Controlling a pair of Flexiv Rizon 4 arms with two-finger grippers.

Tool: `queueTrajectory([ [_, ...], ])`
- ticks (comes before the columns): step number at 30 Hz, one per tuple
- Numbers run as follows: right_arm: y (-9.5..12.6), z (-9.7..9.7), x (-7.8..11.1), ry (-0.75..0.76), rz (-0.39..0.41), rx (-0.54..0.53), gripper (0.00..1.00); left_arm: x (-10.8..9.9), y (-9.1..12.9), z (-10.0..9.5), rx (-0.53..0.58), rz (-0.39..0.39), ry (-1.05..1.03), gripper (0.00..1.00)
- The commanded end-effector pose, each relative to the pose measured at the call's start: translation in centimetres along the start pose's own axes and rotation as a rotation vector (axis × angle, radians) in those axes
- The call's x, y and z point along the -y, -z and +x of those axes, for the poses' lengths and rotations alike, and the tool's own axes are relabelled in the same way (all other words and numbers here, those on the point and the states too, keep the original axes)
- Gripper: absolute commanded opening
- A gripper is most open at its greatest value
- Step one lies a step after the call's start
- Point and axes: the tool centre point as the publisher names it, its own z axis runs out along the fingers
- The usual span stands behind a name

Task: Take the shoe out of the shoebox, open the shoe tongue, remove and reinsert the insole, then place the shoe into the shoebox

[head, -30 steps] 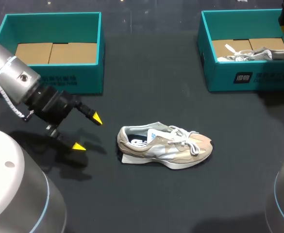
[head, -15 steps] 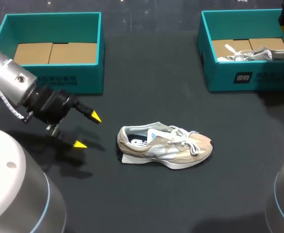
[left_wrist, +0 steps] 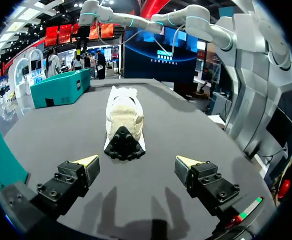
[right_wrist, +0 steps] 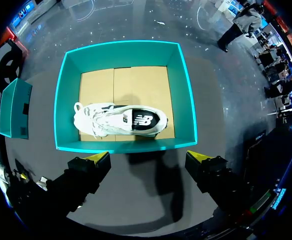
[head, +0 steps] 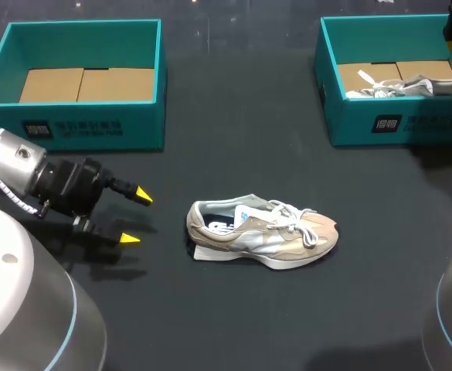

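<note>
A beige sneaker [head: 263, 234] lies on its sole in the middle of the black table, toe to the right, laces loosely tied. My left gripper [head: 135, 217] hovers low just left of its heel, open and holding nothing. In the left wrist view the sneaker [left_wrist: 123, 117] lies straight ahead of the open left gripper [left_wrist: 138, 165], heel toward it. My right gripper [right_wrist: 148, 159] hangs open high above the right teal shoebox [right_wrist: 126, 146], where a white shoe [right_wrist: 121, 119] lies on its sole. Only one right fingertip [head: 451, 27] shows in the head view.
The left teal shoebox [head: 86, 127] stands at the back left, holding only a cardboard floor. The right teal shoebox [head: 411, 127] stands at the back right with the white shoe [head: 411, 86] inside. Bare black table surrounds the sneaker.
My left arm has sunk lower and drawn back to the left, its open gripper now nearer the table. The sneaker and the right arm have not moved.
</note>
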Motion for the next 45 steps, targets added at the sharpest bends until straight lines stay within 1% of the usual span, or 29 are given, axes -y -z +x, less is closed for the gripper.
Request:
queueTrajectory([
  [1,0.1,0.0,0.1,-0.001,-0.001,0.001,1.0,-0.7,-0.1,1.0,0.031,0.02,0.012,1.0],
  [7,0.1,0.0,0.1,-0.001,-0.001,0.001,1.0,-2.1,-0.1,1.5,0.056,0.033,0.025,1.0],
  [12,0.1,0.0,0.1,-0.001,-0.001,0.001,1.0,-2.7,0.4,2.1,0.081,0.051,0.021,1.0],
  [16,0.1,0.0,0.1,-0.001,-0.001,0.001,1.0,-3.4,0.8,2.2,0.088,0.09,0.035,1.0],
  [18,0.1,0.0,0.1,-0.001,-0.001,0.001,1.0,-3.9,0.8,2.0,0.082,0.108,0.065,1.0],
  [31,0.1,0.0,0.1,-0.001,-0.001,0.001,1.0,-3.9,0.8,2.0,0.082,0.108,0.065,1.0],
  [38,0.1,0.0,0.1,-0.001,-0.001,0.001,1.0,-4.0,0.1,1.7,0.077,0.126,0.085,1.0],
  [45,0.1,0.0,0.1,-0.001,-0.001,0.001,1.0,-3.7,-0.6,1.5,0.082,0.137,0.091,1.0],
])
